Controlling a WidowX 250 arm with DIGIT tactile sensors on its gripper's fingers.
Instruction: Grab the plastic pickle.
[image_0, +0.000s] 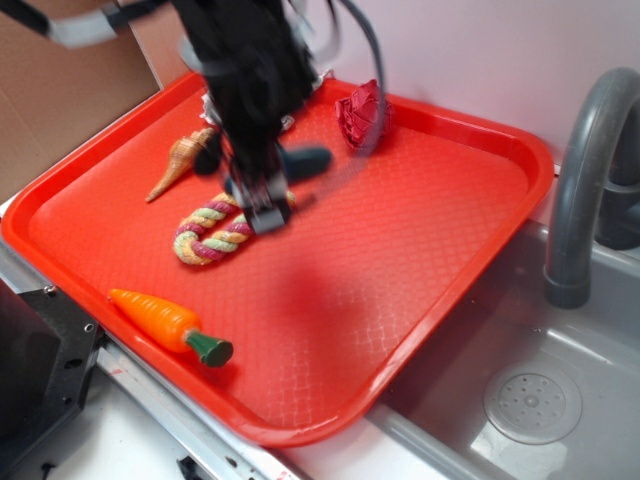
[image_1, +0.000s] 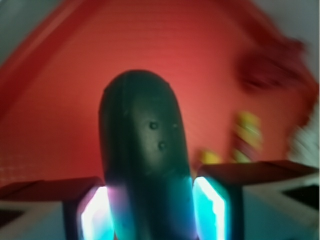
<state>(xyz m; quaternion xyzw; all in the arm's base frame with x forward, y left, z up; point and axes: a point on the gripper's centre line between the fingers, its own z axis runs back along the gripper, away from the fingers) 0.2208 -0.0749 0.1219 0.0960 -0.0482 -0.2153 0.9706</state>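
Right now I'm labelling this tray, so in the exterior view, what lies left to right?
Carrot → rope toy → pickle held in the gripper → red cloth → faucet.

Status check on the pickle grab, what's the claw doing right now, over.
Claw shut on dark green capsule-shaped plastic pickle, pads on both sides. Pickle over red plastic tray; lift unclear. Nothing in the way.

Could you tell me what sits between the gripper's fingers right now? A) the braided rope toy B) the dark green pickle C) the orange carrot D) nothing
B: in the wrist view the plastic pickle fills the gap between the fingers; the carrot lies apart on the tray.
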